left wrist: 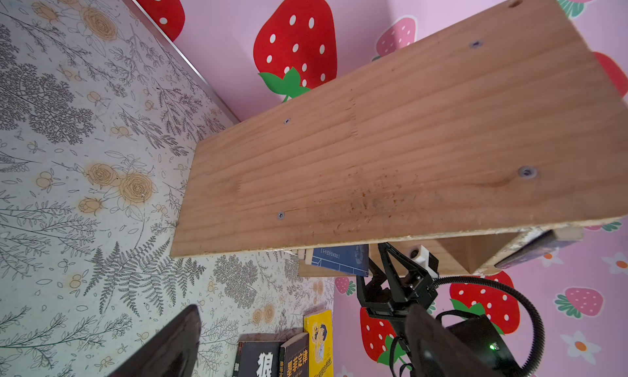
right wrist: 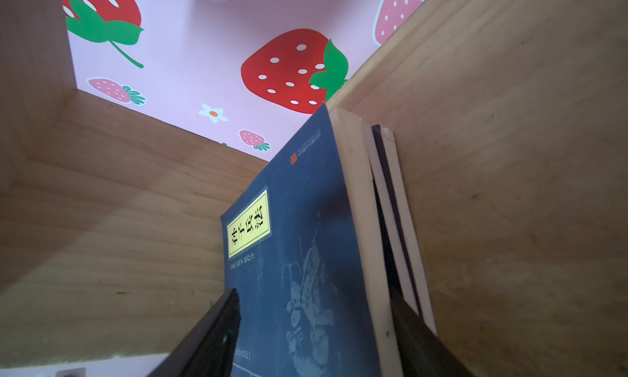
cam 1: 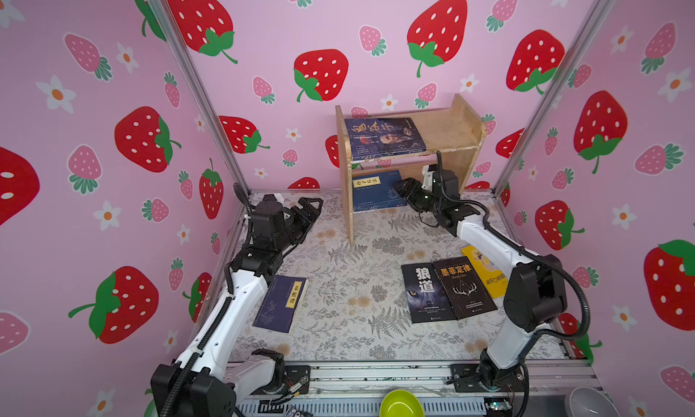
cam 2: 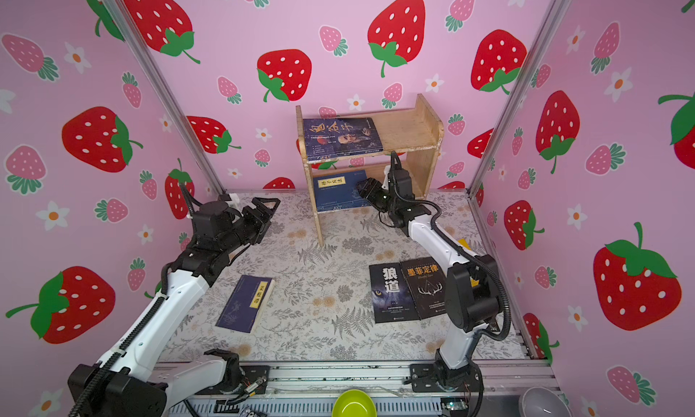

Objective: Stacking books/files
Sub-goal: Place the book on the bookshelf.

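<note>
A navy book with a yellow label (right wrist: 299, 222) lies flat in the lower compartment of the wooden shelf (cam 1: 451, 129). Two thinner books (right wrist: 387, 188) lie under it. My right gripper (right wrist: 312, 292) is open, one finger on each side of that navy book (cam 1: 374, 191). A blue portrait book (cam 1: 383, 138) lies on the upper shelf. Another navy book (cam 1: 280, 302) lies on the table beside my left arm. My left gripper (cam 1: 308, 208) hangs open and empty left of the shelf. Two black books (cam 1: 427, 293) (cam 1: 466, 287) and a yellow book (cam 1: 487, 272) lie at the right.
Pink strawberry walls close in the table on three sides. A green bowl (cam 1: 400, 404) and a grey bowl (cam 1: 590, 402) sit at the front, below the metal rail (cam 1: 376, 373). My right arm reaches over the yellow book.
</note>
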### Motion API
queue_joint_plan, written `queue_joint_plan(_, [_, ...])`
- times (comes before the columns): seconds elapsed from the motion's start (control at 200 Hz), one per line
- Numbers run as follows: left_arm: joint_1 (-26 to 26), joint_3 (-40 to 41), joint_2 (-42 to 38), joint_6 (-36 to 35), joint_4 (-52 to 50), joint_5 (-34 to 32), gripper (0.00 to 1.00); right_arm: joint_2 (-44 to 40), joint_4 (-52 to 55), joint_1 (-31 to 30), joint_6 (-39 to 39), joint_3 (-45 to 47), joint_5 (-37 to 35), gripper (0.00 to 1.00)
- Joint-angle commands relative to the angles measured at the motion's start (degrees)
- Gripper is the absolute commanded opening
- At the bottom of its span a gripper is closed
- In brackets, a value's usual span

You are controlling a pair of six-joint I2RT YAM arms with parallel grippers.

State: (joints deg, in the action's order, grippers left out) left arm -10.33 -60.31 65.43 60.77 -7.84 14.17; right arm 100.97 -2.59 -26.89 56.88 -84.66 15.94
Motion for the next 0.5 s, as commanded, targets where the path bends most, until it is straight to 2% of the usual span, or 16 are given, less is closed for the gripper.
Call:
queue_joint_plan(0.0, [0.4, -0.6, 0.4, -1.4, -0.4, 0.6, 0.95, -0.8, 5.4, -0.4, -3.4, -1.6, -4.4, 0.69])
queue_joint_plan(0.18, [2.0, -3.2, 0.2, -7.3, -7.2, -0.3, 0.96, -1.6, 8.6, -0.5, -7.2, -3.0, -7.5, 0.70])
queue_joint_plan(0.38, [7.7, -5.1, 1.9, -13.7, -19.0, -0.2, 0.97, -0.4, 13.0, -0.5, -12.4, -6.8, -8.7, 0.76])
queue_joint_plan(0.495, [10.6, -3.2, 2.7, -15.5, -22.6, -1.0, 0.97, 1.3, 15.0, -0.8, -14.1, -9.5, -8.2, 0.77])
